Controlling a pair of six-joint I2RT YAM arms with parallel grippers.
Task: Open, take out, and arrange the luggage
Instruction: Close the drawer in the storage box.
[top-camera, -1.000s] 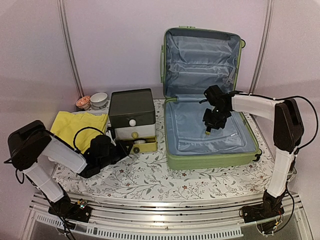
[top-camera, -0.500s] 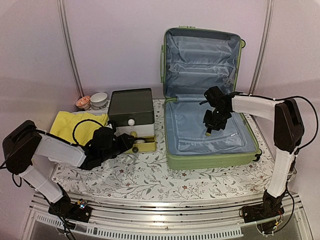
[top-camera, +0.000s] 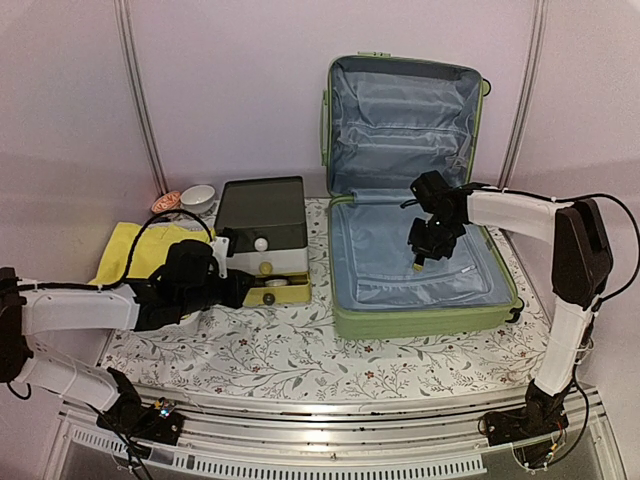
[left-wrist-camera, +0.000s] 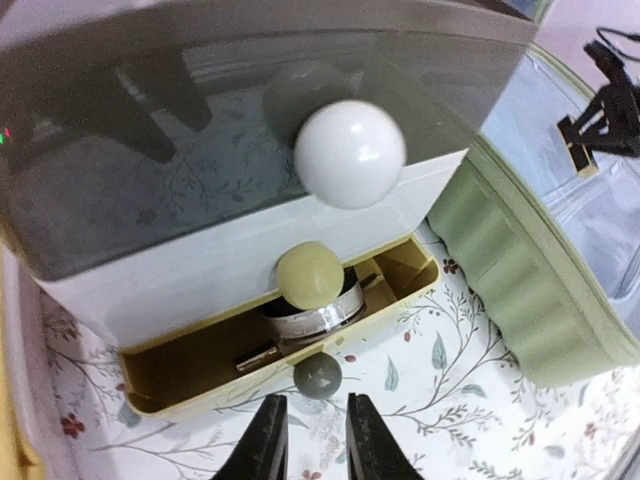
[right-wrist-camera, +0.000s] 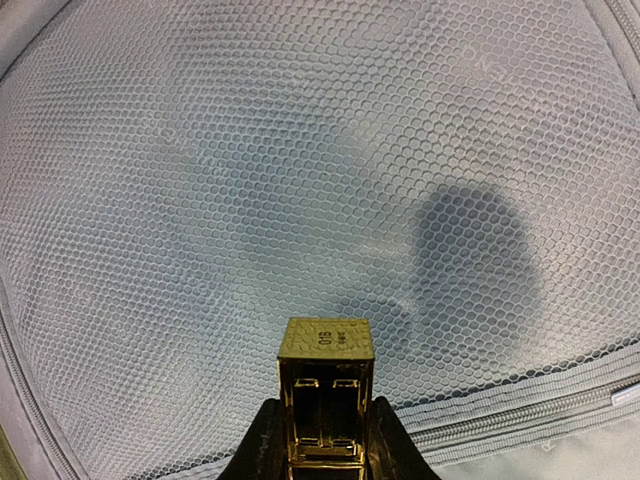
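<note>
The light-green luggage (top-camera: 430, 320) lies open at the right, its lid upright against the wall and its pale blue lining bare. My right gripper (top-camera: 418, 262) hovers over the lower half, shut on a small gold-and-black square case (right-wrist-camera: 326, 350) above the mesh lining (right-wrist-camera: 250, 150). My left gripper (left-wrist-camera: 315, 400) hovers above the cloth, open by a narrow gap with nothing in it, just short of the dark knob (left-wrist-camera: 318, 376) of the pulled-out yellow bottom drawer (left-wrist-camera: 200, 380). The luggage's green ribbed shell (left-wrist-camera: 510, 270) shows at the right of the left wrist view.
The dark-lidded drawer box (top-camera: 262, 215) stands left of the luggage; a silver ring-shaped thing (left-wrist-camera: 310, 318) lies in its bottom drawer. A yellow cloth (top-camera: 130, 250) and two small bowls (top-camera: 197, 197) are at the back left. A floral tablecloth (top-camera: 300, 360) covers the table.
My left arm has swung its elbow out to the left and stretched low, while its gripper stays at the drawer front and its jaws have parted. The right arm and gold case have not moved.
</note>
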